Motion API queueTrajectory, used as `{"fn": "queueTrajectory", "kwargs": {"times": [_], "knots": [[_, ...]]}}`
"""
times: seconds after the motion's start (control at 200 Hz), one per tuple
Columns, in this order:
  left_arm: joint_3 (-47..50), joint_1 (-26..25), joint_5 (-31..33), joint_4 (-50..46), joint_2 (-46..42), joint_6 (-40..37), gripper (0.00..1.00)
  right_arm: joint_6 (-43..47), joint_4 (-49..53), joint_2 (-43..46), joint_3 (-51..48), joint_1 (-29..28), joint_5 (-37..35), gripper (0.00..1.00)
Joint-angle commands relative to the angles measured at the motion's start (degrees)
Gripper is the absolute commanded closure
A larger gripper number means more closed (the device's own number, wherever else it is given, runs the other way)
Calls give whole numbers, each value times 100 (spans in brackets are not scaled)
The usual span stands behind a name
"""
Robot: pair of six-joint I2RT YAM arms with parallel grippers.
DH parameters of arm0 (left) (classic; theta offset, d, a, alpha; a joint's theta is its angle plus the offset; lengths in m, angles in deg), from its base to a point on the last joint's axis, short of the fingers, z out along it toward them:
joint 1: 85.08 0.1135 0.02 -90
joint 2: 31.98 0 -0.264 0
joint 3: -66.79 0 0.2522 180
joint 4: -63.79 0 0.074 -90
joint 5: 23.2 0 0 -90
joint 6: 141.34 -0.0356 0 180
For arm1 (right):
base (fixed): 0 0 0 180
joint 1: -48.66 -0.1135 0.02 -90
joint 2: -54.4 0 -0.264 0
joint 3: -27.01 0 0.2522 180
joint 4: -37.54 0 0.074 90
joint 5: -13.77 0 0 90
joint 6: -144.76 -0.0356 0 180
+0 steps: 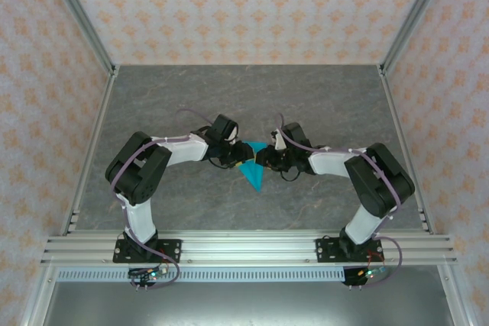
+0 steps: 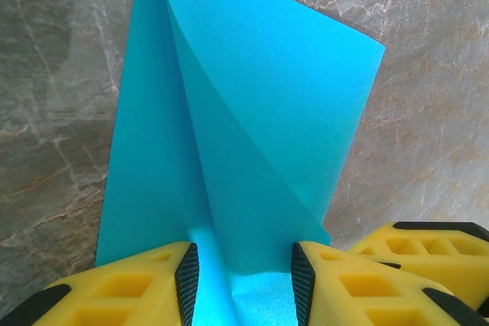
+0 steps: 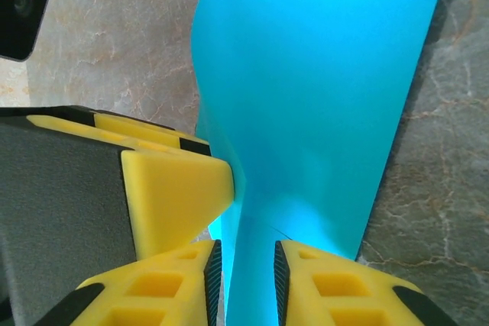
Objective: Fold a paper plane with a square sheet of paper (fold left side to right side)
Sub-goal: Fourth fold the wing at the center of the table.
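Paper plane (image 1: 253, 167) mid-table (image 1: 191, 97), btwn left hand (image 1: 230, 159) & right hand (image 1: 265, 159).

No legible text or markings anywhere.

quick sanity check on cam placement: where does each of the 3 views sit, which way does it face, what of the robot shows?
Top external: fixed above and behind the bases, facing down on the table; both arms show, left gripper and right gripper meeting at the paper.
Left wrist: on the left wrist, facing along its yellow fingers at the paper.
Right wrist: likewise; its own fingers are part open over the paper, the left gripper's fingertip beside them.
Shared: the paper, in all three.
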Motion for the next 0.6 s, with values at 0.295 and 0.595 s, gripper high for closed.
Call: {"fn": "queueTrajectory", "kwargs": {"times": [0.295,0.595], "knots": [[-75,-31,70,-9,46,20,60,-675,-1104,-240,-53,242,324,75],[-82,-33,75,-29,21,27,60,-666,-1006,-358,-44,242,207,77]]}}
